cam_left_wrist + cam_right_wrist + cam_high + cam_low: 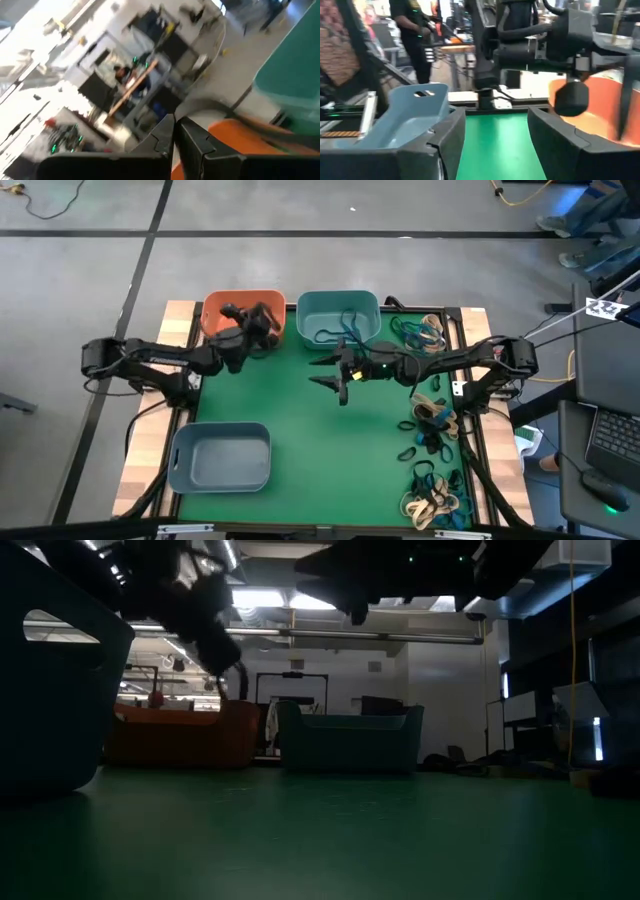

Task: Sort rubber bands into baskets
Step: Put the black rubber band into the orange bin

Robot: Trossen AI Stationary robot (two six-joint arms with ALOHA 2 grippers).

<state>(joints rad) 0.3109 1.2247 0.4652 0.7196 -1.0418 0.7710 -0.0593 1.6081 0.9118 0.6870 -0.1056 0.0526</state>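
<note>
Right end effector (pixel 335 372) wide, empty; teal basket (pixel 339 316) just beyond, rubber bands (pixel 430 420) behind. Left end effector (pixel 270 315) closed over orange basket (pixel 240 311). Green surface (pixel 300 430) open.

Green surface (pixel 300 410) beneath both pincers, laptop (pixel 612 438) beyond the right pincer, person (pixel 412 30) standing ahead of it

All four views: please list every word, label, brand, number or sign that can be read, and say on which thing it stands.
No text can be read in any view.
The white tag beyond the table's right side carries a black pattern, too small to read.
The three baskets show no label.
</note>
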